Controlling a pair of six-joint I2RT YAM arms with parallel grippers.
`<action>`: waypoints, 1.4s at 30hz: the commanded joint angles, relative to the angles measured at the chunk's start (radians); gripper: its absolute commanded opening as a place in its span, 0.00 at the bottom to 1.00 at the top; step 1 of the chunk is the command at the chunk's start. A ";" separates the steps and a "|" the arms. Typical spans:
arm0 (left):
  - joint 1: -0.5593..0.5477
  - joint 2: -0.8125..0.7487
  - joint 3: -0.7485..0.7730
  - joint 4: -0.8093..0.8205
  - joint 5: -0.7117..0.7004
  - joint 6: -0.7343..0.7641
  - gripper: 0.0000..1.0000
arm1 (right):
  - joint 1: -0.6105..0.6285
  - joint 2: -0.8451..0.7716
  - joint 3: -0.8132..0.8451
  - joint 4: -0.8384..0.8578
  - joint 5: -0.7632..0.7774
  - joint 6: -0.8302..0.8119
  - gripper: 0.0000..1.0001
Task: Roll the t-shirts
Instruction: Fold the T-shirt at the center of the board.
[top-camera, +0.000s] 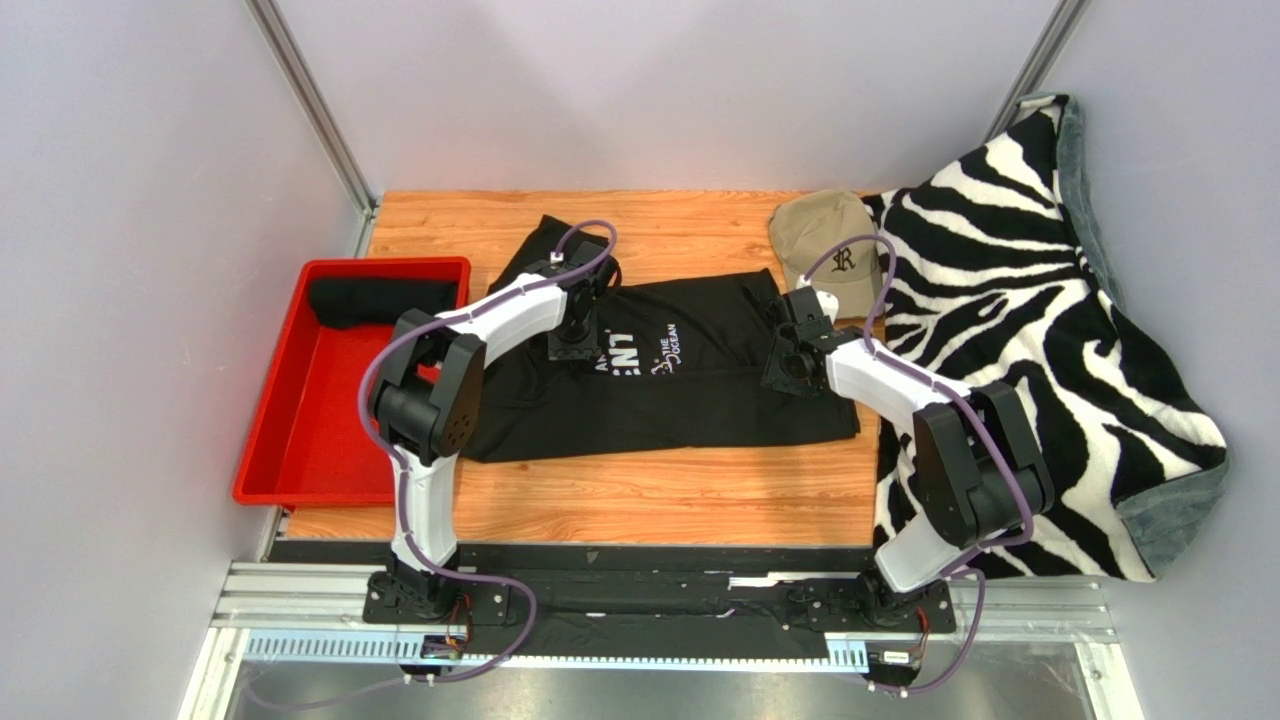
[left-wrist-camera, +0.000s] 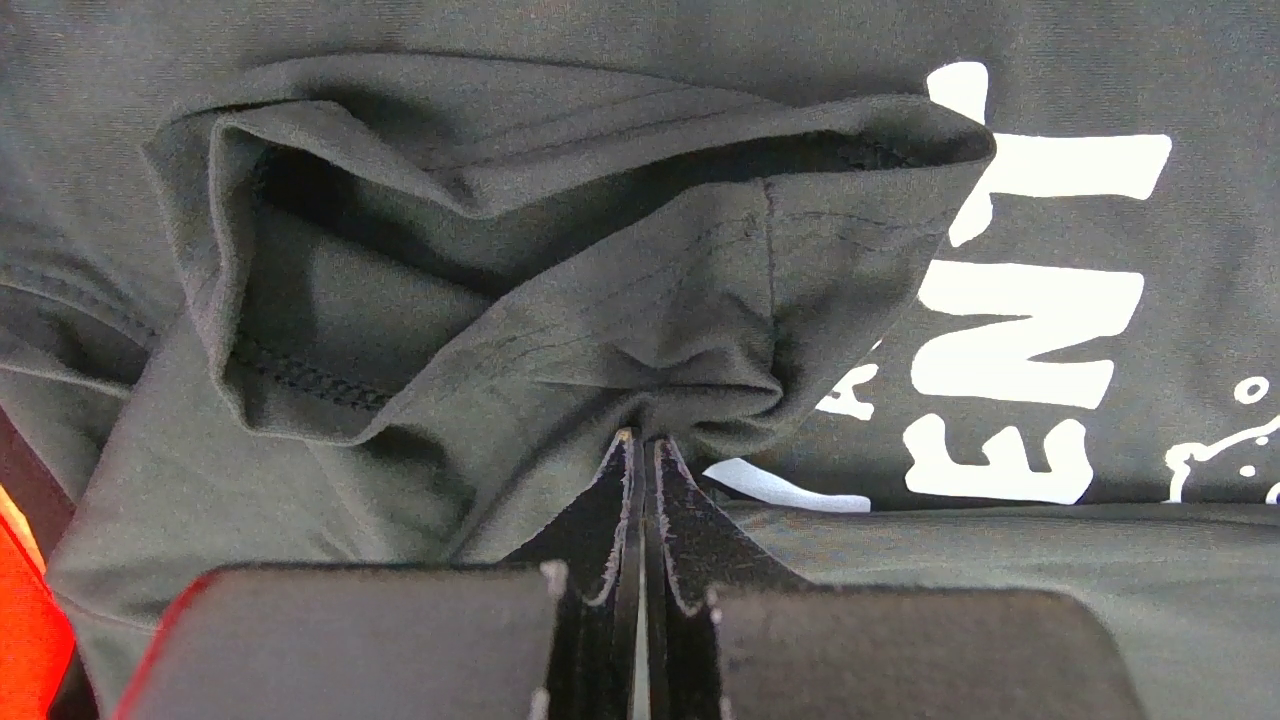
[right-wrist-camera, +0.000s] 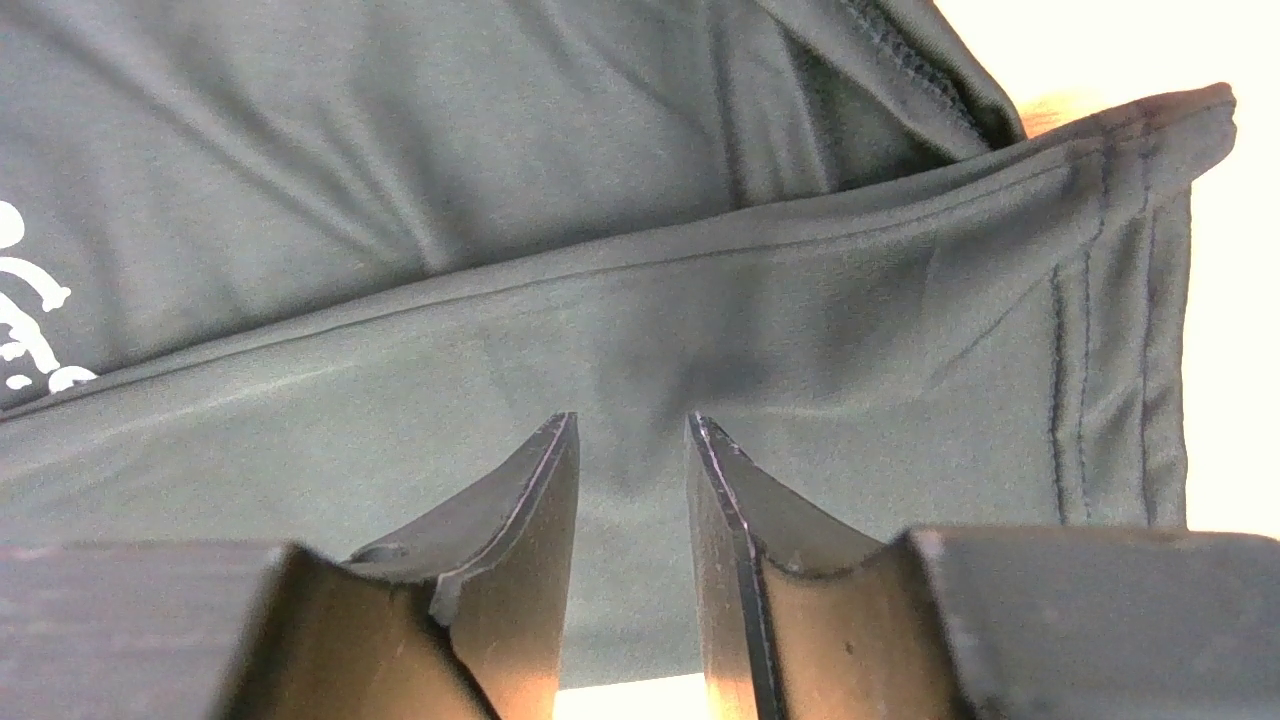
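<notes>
Partly folded, creased black lettered t-shirt (top-camera: 706, 393)

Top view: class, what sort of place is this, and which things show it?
Probably a robot test cell, not a home: two arms bolted to a metal rail at a wooden table, plain grey walls with metal corner posts, and a black t-shirt laid out flat.
</notes>
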 joint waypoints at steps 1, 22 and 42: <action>0.010 -0.034 0.038 -0.003 0.017 0.026 0.03 | -0.053 0.052 0.057 0.030 0.016 -0.020 0.36; 0.061 -0.376 -0.482 0.286 0.201 -0.299 0.04 | -0.162 -0.106 -0.153 -0.016 0.050 0.127 0.44; 0.019 -0.408 -0.709 0.215 0.190 -0.402 0.05 | -0.343 -0.309 -0.328 -0.309 -0.013 0.393 0.47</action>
